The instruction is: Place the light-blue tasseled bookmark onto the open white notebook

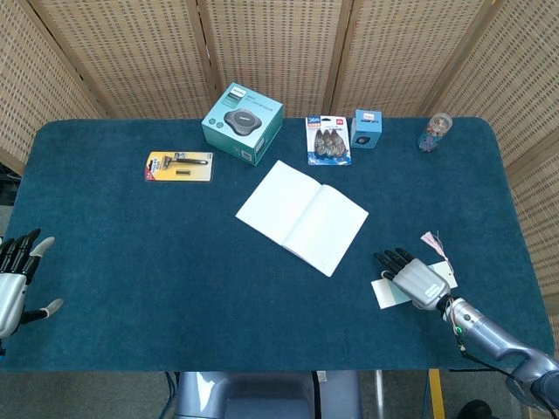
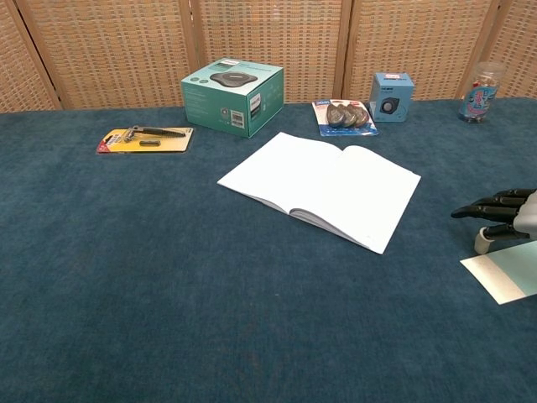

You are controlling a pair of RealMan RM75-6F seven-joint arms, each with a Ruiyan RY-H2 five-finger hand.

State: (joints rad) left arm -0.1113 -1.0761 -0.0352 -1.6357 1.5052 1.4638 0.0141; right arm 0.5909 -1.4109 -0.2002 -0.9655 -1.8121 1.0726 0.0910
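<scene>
Right robot hand [image 1: 417, 280], fingers spread and empty, sits over the flat light-blue tasseled card bookmark [image 1: 389, 292]: likely thin, light, slippery — best pinched at an edge.

My right hand [image 1: 417, 281] covers most of the bookmark [image 1: 385, 292]. At nine o'clock my left hand [image 1: 12, 278] is cut by the frame edge; the chest view misses it.
</scene>
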